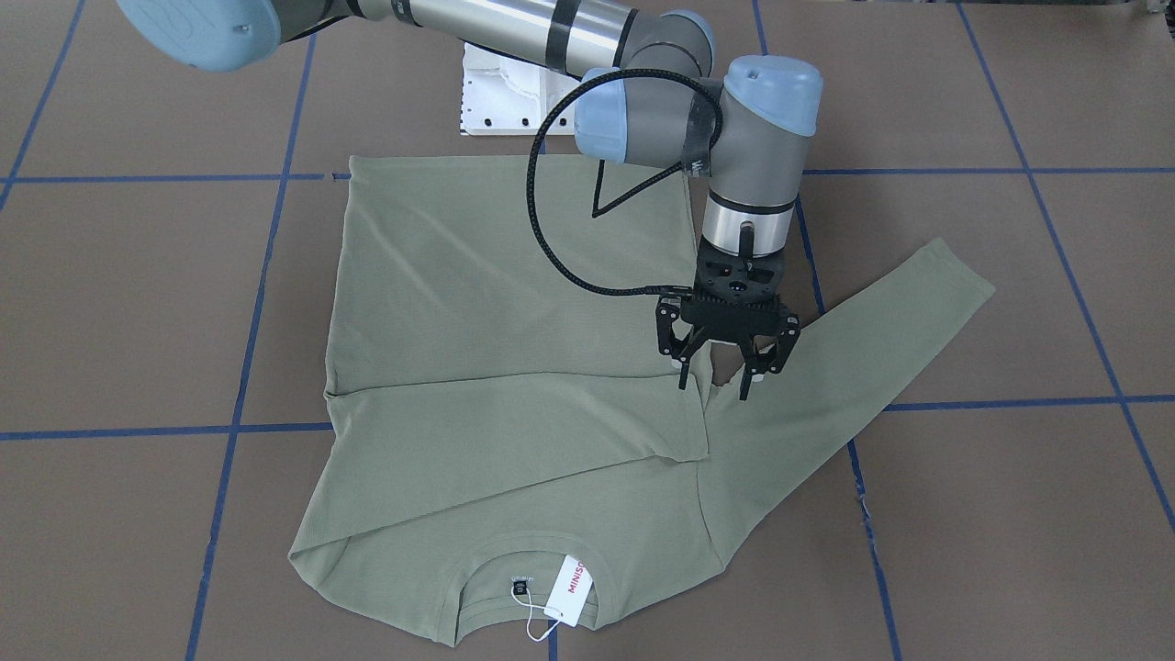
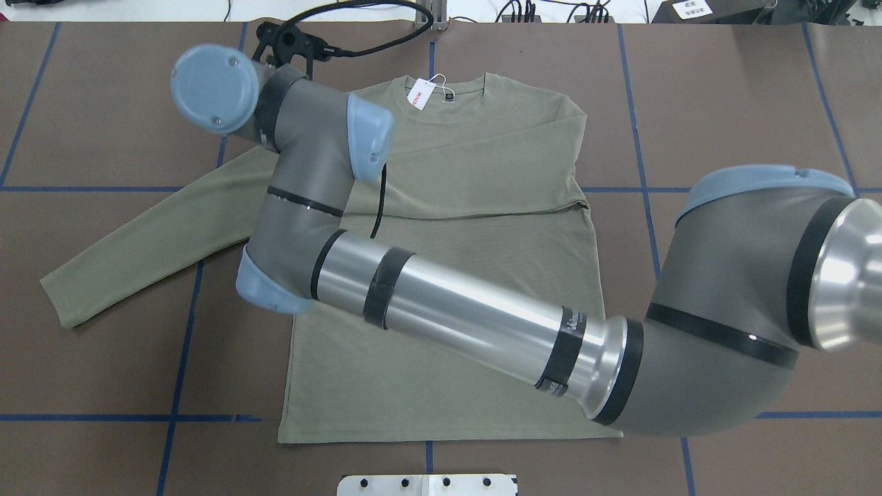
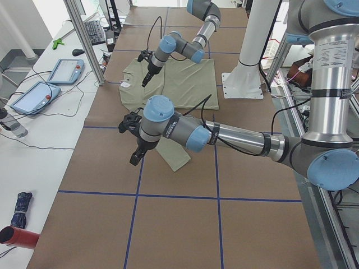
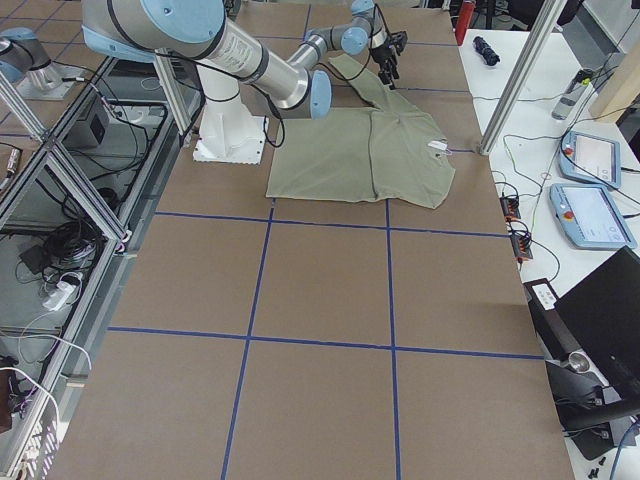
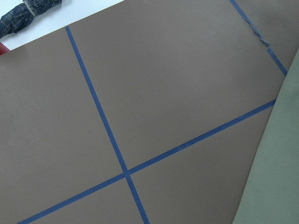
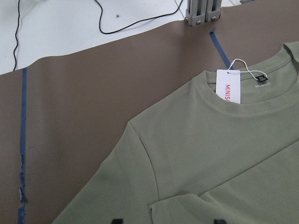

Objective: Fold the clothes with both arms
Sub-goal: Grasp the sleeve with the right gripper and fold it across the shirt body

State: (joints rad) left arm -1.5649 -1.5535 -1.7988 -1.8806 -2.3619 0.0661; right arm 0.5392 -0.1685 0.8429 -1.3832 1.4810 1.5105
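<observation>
An olive-green long-sleeve shirt lay flat on the brown worktop. Its hem was towards the white base plate of the robot and its collar was on the far side. A white hang tag with red lettering rested on the collar. The sleeve on the robot's right was folded across the chest, with its cuff ending close to the opposite armpit. The other sleeve stretched out straight and slanting over the worktop on the robot's left, crossing a blue tape line. The right arm reached across the body of the shirt into the left half of the worktop. The right gripper pointed down at the armpit of the outstretched sleeve, just beside the folded cuff. Its fingers were spread apart and pinched nothing, and in the right wrist view both fingertips showed wide apart at the bottom edge, above the fabric. They did not touch the cloth. The left arm extended high over the worktop, and the left gripper hung beside the end of the outstretched sleeve. It appeared only in the side view, so whether it was spread or closed could not be told. The left wrist view showed bare worktop, crossing tape lines and an edge of the shirt at the right.
</observation>
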